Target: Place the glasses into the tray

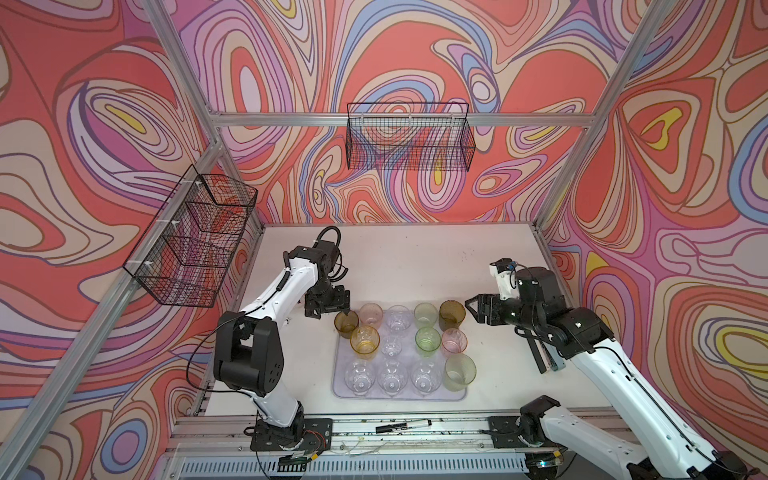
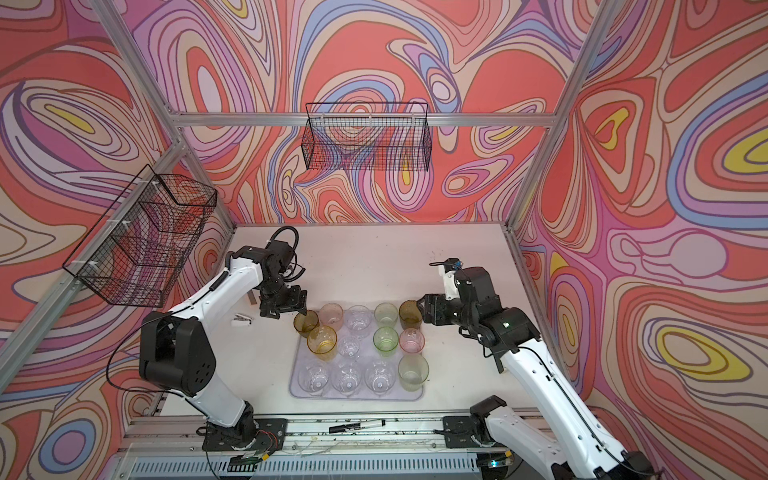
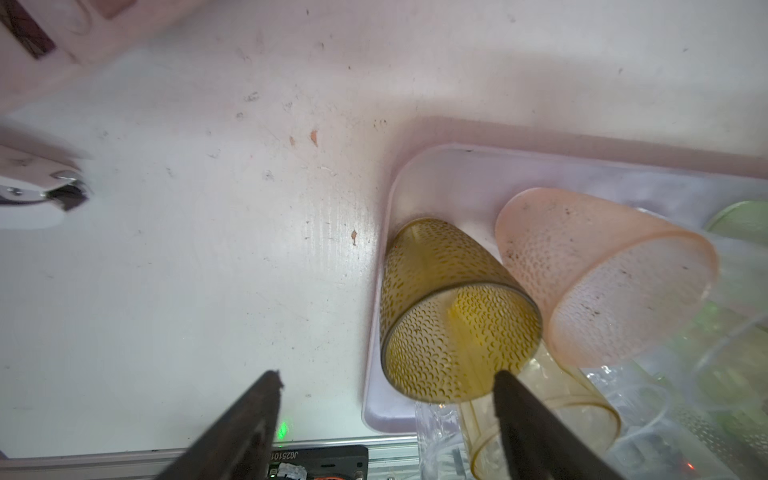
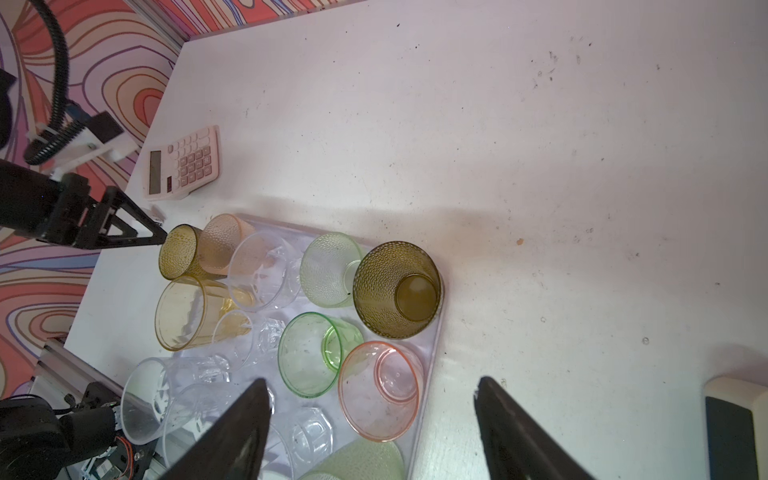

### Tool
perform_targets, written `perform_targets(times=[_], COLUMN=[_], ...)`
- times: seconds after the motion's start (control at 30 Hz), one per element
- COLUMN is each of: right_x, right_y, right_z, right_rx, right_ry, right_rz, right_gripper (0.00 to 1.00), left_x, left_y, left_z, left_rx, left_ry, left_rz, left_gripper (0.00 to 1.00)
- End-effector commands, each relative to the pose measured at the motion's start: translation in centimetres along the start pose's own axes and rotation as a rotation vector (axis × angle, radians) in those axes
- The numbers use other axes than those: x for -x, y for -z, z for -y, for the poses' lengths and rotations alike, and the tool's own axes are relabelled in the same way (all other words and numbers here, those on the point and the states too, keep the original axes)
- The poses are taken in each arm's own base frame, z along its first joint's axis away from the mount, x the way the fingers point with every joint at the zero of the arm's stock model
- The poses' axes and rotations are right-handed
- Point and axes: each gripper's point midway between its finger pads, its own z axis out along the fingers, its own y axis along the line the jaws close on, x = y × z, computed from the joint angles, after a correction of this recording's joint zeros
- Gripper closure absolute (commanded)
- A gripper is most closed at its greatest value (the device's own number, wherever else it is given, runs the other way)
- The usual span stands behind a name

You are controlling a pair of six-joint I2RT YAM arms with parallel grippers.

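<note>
Tray (image 1: 405, 396) is noted toward 6 o'clock on the worktop (image 1: 415, 266). Thirteen glasses (image 1: 392, 376) are counted inside it, upright, in three rows. One olive-brown glass (image 1: 346, 322) is stood at the tray's 11 o'clock corner and a second olive-brown glass (image 1: 451, 314) at its 1 o'clock corner. Left fingers (image 3: 253, 415) are seen spread by the 11 o'clock glass with nothing pinched. Right fingers (image 4: 511, 428) are seen spread and empty at the tray's 2 o'clock.
</note>
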Motion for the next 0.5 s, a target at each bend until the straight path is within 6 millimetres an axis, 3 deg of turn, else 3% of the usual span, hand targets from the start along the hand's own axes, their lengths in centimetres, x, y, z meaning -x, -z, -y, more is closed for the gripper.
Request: perform_targets(times=[0.0, 0.3, 0.47], right_x=[1.2, 4.5, 6.9], right_y=[-0.1, -0.1, -1.1], right_z=[0.3, 1.7, 2.2], right_rx=[-0.022, -0.136, -0.198], right_ry=[0.018, 0.073, 0.129], right_rz=[0.04, 0.142, 0.185], right_gripper=[0.15, 0.04, 0.02], left_x=[0.1, 2.6, 4.7], left_y=[3.5, 9.4, 12.7], left_z=[-0.7, -1.7, -3.1], left_rx=[0.036, 0.085, 0.049], left_ry=[-0.012, -0.041, -0.007], left_rz=[0.08, 0.27, 0.453], left_gripper=[0.0, 0.0, 0.0])
